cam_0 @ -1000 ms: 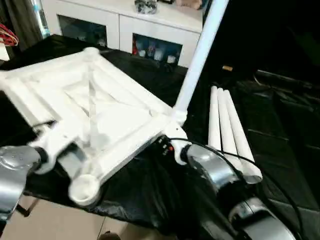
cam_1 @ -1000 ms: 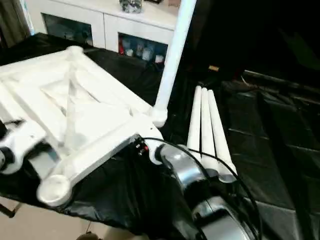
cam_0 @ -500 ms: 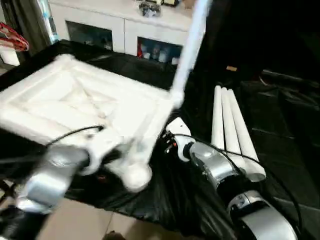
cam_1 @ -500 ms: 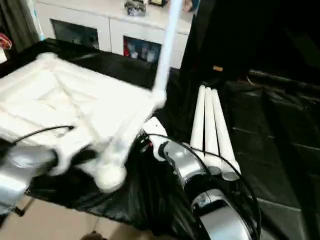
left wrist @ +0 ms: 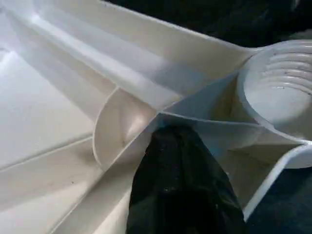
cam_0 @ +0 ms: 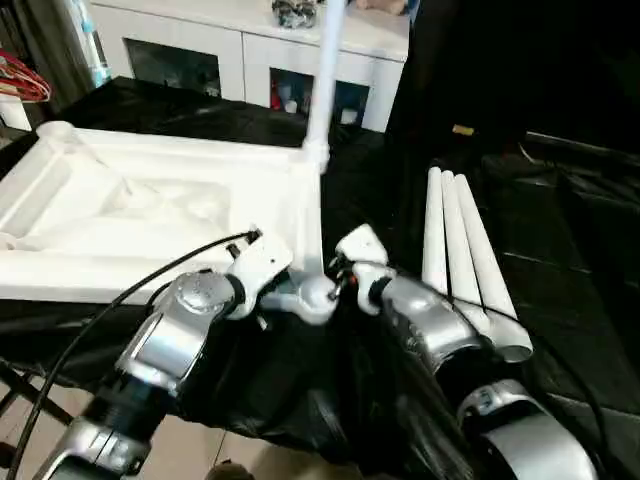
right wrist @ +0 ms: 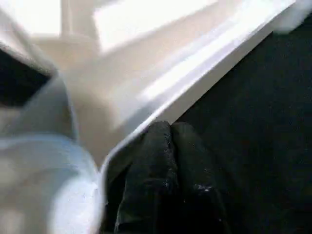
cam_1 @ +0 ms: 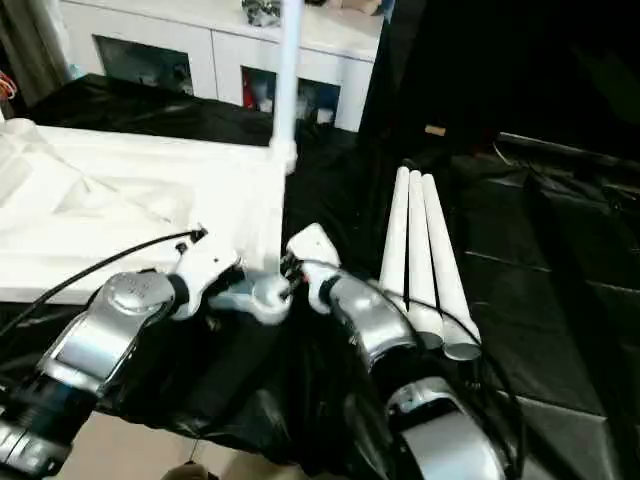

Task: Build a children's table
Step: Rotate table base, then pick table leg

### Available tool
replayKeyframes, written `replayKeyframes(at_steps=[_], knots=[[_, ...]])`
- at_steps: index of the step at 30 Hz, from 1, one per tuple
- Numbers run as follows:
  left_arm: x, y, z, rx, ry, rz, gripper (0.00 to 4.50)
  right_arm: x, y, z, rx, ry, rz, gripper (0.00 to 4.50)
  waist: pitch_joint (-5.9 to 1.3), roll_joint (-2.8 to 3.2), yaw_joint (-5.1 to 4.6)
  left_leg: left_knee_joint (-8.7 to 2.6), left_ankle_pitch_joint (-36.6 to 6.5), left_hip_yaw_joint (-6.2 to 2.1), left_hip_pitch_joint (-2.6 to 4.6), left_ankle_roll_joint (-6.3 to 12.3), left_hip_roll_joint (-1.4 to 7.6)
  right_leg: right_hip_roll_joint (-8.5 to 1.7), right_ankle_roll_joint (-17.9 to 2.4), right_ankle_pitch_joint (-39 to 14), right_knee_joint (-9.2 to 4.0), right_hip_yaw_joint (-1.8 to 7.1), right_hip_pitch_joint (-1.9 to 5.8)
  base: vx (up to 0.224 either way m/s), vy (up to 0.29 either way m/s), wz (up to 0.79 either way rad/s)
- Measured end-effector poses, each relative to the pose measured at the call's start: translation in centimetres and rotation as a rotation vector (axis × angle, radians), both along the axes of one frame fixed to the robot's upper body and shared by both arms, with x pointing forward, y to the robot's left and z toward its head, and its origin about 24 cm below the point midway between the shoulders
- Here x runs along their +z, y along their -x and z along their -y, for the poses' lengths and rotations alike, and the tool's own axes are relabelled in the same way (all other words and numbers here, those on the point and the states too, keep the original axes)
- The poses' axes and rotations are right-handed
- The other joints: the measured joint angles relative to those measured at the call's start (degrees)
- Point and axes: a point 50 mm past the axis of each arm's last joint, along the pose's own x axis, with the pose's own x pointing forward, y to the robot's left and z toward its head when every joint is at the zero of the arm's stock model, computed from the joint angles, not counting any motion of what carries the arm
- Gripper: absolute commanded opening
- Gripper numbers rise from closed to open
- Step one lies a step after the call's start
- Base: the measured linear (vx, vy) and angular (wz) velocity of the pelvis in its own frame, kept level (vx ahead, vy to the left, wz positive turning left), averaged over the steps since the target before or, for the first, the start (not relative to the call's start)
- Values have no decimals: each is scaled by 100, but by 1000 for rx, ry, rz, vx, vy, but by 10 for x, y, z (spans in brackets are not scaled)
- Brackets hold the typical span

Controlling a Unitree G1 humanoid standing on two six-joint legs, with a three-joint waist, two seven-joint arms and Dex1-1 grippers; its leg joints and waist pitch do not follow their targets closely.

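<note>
- Near corner socket point(left wrist: 280, 92) of the tabletop point(cam_0: 150, 215), upside down on the black-draped table point(cam_0: 340, 380), inside its near edge: risk of tipping off under a hard push.
- Left gripper point(left wrist: 183, 187) clenched on a rib beside that socket; could slip and jolt the slab.
- Right gripper point(right wrist: 170, 141) closed empty at the rim; could nudge it sideways.
- Right: three loose legs point(cam_0: 460, 260), apt to roll.
- Far corner: fitted leg point(cam_0: 322, 85) upright, prone to whipping toward the cabinet point(cam_0: 240, 50).
</note>
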Motion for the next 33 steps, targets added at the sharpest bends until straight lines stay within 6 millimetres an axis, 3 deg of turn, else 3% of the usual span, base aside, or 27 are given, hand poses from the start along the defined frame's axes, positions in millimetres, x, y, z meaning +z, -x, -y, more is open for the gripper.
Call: replayKeyframes(at_steps=[8, 9, 10, 16, 26, 32, 33], knots=[[10, 19, -4, -82, 121, -9, 0, 38, -14, 47, -210, 18, 42, 6, 0, -1, -6, 1, 1, 1, -11, -1, 0, 3, 14, -22, -15, 2, -4, 0, 0, 0], [12, 21, -4, -90, 141, -11, 0, 40, -14, 50, -228, 9, 26, 6, 1, 0, -7, 1, 1, 1, -11, -1, 0, 4, 13, -25, -14, 3, -5, 0, 0, 0], [15, 24, -3, -103, 173, -12, 33, 42, -14, 55, -260, 0, 3, 31, 2, 2, -9, 1, 1, 1, -12, -1, 2, 5, 12, -27, -15, 3, -6, 0, 0, 0], [34, 35, 1, -156, 296, 1, 66, 38, -14, 78, -441, 21, -111, 75, 4, 1, -16, 0, 1, 3, -8, -2, 2, 6, 12, -29, -10, 3, -6, 0, 0, 0], [52, 45, 15, -214, 373, 14, 156, 33, -9, 86, -585, 62, -251, 164, 7, -8, -26, 0, 6, 3, -3, -10, 2, 6, 15, -29, 3, 5, -7, 0, 0, 0], [52, 47, 17, -223, 388, -11, 188, 34, -8, 87, -607, 64, -271, 208, 6, -10, -27, 1, 6, 4, -3, -10, 2, 6, 20, -31, 4, 5, -7, 0, 0, 0], [52, 47, 17, -223, 388, -12, 212, 33, -7, 87, -608, 65, -276, 226, 6, -11, -27, 0, 6, 4, -3, -11, 2, 6, 20, -32, 4, 5, -7, 0, 0, 0]])
